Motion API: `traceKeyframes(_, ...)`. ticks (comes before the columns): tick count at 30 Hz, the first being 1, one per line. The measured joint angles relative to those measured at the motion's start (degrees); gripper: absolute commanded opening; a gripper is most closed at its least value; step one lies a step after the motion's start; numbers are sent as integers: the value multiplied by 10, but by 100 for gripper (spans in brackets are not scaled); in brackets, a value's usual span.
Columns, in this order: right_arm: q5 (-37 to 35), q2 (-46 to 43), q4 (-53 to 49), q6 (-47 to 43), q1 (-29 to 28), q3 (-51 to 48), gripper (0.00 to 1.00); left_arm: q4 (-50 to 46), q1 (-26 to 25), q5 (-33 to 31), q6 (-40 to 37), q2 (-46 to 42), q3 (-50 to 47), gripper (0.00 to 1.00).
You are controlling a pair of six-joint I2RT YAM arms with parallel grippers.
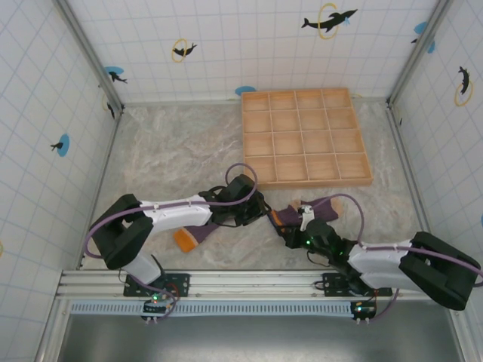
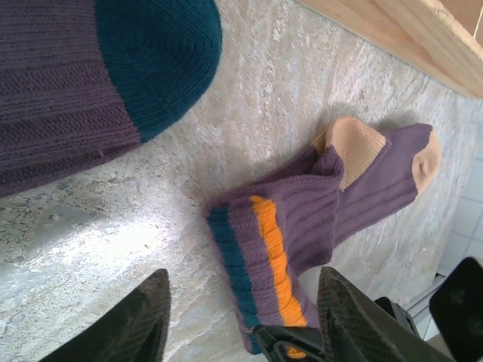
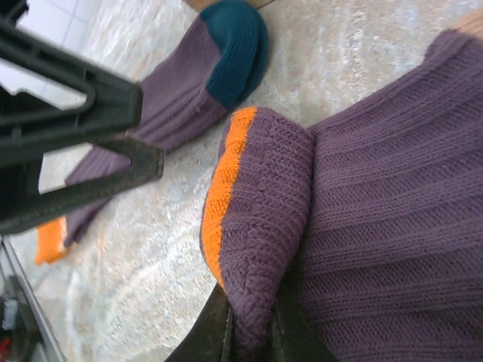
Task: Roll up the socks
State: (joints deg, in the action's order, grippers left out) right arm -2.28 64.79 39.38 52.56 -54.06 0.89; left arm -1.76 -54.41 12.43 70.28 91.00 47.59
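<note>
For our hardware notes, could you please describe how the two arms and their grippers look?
The left arm and right arm each have a white middle link between bulky black segments, with a lilac cable looping alongside. The fingers are black and tapered; green lights glow at the bases.

Tabletop (image 1: 173, 143) left of wooden tray (image 1: 309, 182) open. Near side of tray blocked: left arm (image 1: 177, 213), right arm (image 1: 377, 260), folded sock (image 1: 321, 207) between.

I count two socks, a teal-toed sock (image 2: 90, 68) and a tan-toed sock (image 2: 370, 181), one wooden tray (image 1: 306, 182) with sixteen compartments, two grippers, left gripper (image 2: 245, 279), right gripper (image 3: 253, 328)
</note>
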Motion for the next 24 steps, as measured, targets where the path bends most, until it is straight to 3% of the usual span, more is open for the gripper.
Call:
traceKeyframes(18, 38, -62, -125, 146, 54, 0, 0, 9, -20, 14, -16, 43, 22, 46)
traceKeyframes(24, 66, -62, -138, 176, 81, 1, 0, 52, -35, 15, -35, 47, 19, 46)
